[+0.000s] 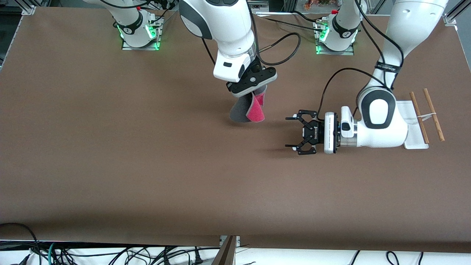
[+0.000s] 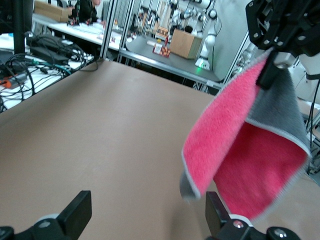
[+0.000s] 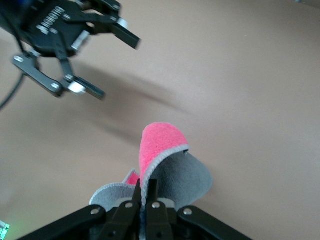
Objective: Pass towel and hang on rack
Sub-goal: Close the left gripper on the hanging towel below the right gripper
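The right claw (image 1: 254, 96) is clamped on the towel (image 1: 247, 111), dangling it over the tabletop (image 1: 110, 147); the left claw (image 1: 293, 132) hovers beside it, fingers apart. The rack (image 1: 423, 117) stands beside the left arm's bend.

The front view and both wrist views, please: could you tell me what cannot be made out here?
- Rack's flat white base: front view, partly covered by the left arm; its two thin wooden rods show.
- Right gripper, shut on the grey towel with pink reverse: front view, fingers hidden under the wrist.
- Open left gripper: left wrist view, cut off by the edge.

A brown-covered table (image 1: 110, 165) fills the room's middle; metal workbenches (image 2: 165, 62) and cables (image 2: 45, 50) surround it.
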